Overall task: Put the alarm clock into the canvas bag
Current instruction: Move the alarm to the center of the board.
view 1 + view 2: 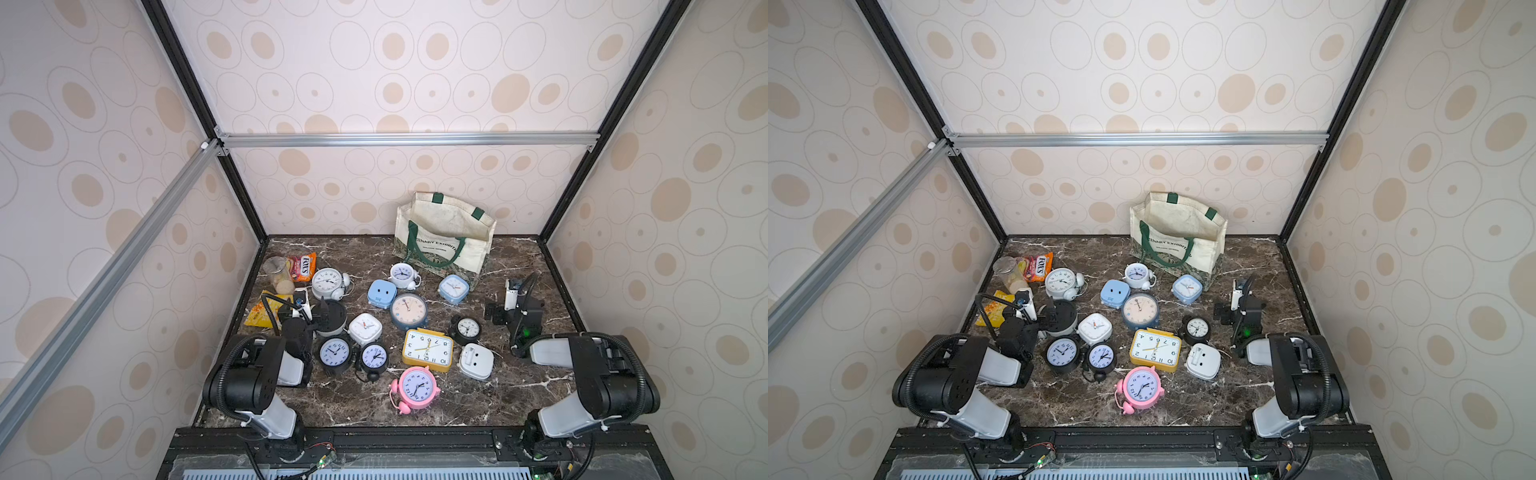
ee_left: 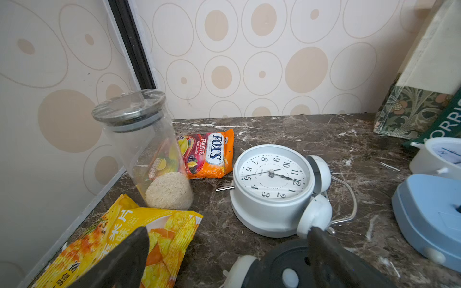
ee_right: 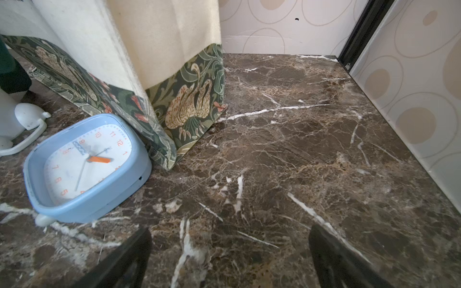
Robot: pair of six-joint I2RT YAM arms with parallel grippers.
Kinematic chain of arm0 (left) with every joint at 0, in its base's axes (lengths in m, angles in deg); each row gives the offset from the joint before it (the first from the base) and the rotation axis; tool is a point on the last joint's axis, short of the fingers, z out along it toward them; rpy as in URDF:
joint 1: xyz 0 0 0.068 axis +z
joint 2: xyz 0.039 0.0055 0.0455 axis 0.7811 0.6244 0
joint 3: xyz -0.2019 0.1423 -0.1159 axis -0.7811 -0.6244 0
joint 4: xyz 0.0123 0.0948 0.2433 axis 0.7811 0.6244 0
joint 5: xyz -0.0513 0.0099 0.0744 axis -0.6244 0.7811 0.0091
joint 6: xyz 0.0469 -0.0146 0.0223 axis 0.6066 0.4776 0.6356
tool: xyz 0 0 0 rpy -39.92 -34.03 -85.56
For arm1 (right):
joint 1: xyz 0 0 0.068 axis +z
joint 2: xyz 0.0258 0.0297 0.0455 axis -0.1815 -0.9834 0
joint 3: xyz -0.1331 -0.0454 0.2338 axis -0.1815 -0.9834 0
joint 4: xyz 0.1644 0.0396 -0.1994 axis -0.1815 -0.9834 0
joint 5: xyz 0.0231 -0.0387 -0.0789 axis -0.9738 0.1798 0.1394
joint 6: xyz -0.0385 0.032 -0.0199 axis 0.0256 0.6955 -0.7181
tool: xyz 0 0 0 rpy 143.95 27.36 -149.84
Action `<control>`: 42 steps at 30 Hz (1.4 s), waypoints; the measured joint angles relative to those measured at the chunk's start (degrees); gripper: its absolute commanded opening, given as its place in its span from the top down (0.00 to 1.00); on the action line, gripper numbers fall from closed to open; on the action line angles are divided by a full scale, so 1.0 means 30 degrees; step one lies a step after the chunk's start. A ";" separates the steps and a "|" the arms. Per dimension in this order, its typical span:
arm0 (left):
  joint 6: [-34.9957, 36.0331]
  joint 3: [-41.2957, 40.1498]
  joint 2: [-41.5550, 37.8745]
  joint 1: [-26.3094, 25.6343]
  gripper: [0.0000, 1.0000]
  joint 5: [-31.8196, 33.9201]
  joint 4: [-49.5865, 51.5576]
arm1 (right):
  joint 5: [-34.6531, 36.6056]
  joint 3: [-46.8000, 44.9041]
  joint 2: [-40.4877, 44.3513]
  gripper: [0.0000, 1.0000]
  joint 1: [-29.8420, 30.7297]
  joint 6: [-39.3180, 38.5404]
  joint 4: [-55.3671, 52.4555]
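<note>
Both jaws spread wide, canvas bag (image 1: pixel 473 250) upright at back

Tabletop (image 3: pixel 299 149): dark veined marble look, polished, faintly reflective. Canvas bag (image 3: pixel 162 37): coarse woven cloth, matt (printed floral weave along the base). Blue square clock (image 3: pixel 87 169): smooth plastic casing, satin. Candy packet (image 2: pixel 209 154): glossy film. Jar (image 2: pixel 147 149): clear, smooth.

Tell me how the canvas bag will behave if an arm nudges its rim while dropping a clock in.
The canvas bag will probably give way: its near wall sags below the back one, so the cloth looks soft. Nothing shows inside, so it is likely light and may slide or tip. Its green handle droops over the front and could snag.
</note>
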 measured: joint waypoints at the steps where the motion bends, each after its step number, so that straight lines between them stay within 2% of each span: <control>1: 0.0000 0.0000 0.0000 0.0000 0.02 0.0000 0.0000 | 0.0007 0.0000 0.0000 0.00 0.0000 0.0000 -0.0007; 20: -0.0007 0.0000 0.0000 0.0000 0.02 0.0022 -0.0007 | 0.0007 0.0000 0.0000 0.00 0.0000 0.0007 -0.0007; 29: -0.0699 -0.0386 -0.0102 0.0015 0.02 0.2484 -0.0517 | 0.0153 -0.0051 0.0007 0.00 0.0000 0.0015 0.0168; 32: -0.0678 -0.0903 -0.1049 -0.0306 0.02 0.3140 -0.0641 | 0.1137 -0.0299 0.1370 0.00 0.0000 0.0372 -0.1042; 34: -0.0678 -0.1151 -0.2565 -0.0685 0.02 0.3978 0.0138 | 0.2113 -0.0189 0.3446 0.00 0.0000 0.0903 -0.2550; 38: -0.1523 -0.0044 -0.7016 -0.1005 0.02 0.5486 0.4728 | 0.3475 0.0605 0.7155 0.00 0.0000 0.2710 -0.4583; 42: -0.5209 0.2900 -1.0870 -0.1013 0.02 0.6754 1.2116 | 0.4517 0.1668 0.8546 0.00 0.0000 0.6003 -0.7461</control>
